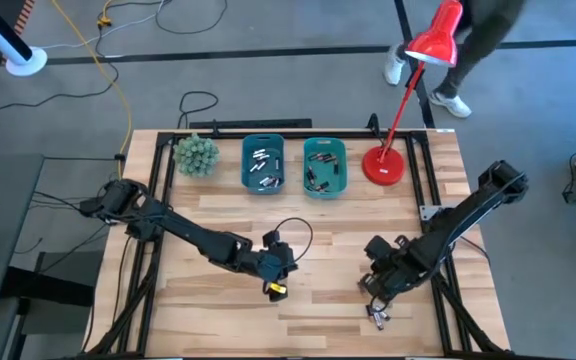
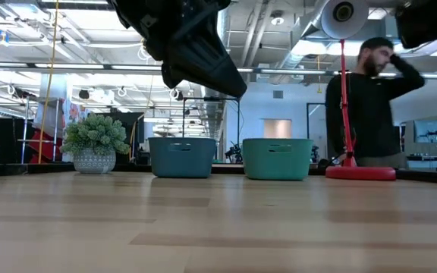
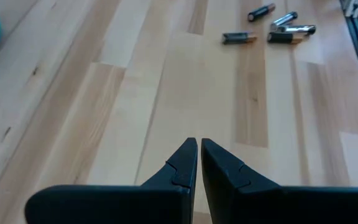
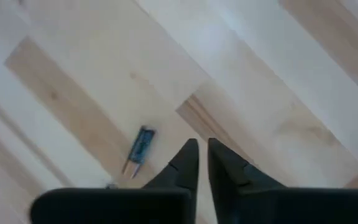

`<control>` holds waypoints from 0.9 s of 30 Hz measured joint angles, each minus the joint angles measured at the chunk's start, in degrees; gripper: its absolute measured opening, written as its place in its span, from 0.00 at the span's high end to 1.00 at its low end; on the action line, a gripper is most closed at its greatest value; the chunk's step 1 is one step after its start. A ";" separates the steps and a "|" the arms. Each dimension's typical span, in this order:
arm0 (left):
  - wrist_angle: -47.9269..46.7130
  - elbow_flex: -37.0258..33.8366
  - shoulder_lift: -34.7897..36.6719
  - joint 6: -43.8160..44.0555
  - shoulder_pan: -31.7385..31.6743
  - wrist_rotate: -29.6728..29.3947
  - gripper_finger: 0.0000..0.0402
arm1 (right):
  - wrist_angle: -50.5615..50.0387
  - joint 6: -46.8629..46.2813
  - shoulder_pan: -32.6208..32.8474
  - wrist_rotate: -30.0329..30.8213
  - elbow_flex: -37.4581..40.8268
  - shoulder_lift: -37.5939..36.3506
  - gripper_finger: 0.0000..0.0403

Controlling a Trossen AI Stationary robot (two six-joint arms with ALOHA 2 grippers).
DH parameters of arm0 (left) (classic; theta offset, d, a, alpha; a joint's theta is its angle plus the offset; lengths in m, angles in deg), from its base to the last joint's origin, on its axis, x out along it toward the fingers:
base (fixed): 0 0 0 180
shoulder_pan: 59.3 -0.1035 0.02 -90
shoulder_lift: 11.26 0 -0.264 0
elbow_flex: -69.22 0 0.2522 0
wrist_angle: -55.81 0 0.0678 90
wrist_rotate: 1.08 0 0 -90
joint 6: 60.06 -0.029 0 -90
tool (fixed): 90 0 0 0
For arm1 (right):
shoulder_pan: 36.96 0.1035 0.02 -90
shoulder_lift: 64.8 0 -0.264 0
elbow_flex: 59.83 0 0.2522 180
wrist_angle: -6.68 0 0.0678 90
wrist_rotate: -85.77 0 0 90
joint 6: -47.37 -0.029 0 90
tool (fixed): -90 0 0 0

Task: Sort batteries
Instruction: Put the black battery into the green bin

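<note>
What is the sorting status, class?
Left end effector shut, empty. Right end effector nearly shut, empty, beside a small blue cylindrical battery. Nothing in the way.

I can read no text, label, brand or number anywhere. The batteries [image 3: 272, 30] lying ahead of my left gripper [image 3: 199, 149] carry markings too small to make out, and the blue cell [image 4: 140, 144] beside my right gripper [image 4: 202, 152] shows none I can read. The teal bins [image 2: 182, 157] look plain.
</note>
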 joint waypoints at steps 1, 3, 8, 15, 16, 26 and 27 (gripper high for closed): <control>-0.17 0.00 0.00 0.02 -0.06 0.01 0.96 | 0.14 -0.35 -0.22 -0.03 0.00 0.27 0.84; -0.26 0.00 0.00 0.02 -0.08 -0.01 0.96 | 1.17 -0.46 -0.27 -0.36 0.02 0.38 0.78; -0.38 0.00 0.00 1.18 0.21 0.07 0.96 | 7.32 -0.39 0.28 -0.41 0.02 0.32 0.62; 0.70 0.00 0.00 4.13 2.32 0.03 0.96 | 11.57 0.22 2.84 -0.43 0.00 2.77 0.44; 1.63 0.00 0.00 4.06 2.99 0.05 0.96 | 11.09 0.25 3.20 -0.42 0.00 3.35 0.43; 8.73 0.00 0.00 3.55 9.00 -0.84 0.96 | 6.19 -0.74 6.54 -0.45 0.00 3.39 0.44; 9.54 0.00 0.00 3.25 9.01 -0.23 0.96 | 6.18 -0.78 6.81 -0.47 0.00 3.39 0.44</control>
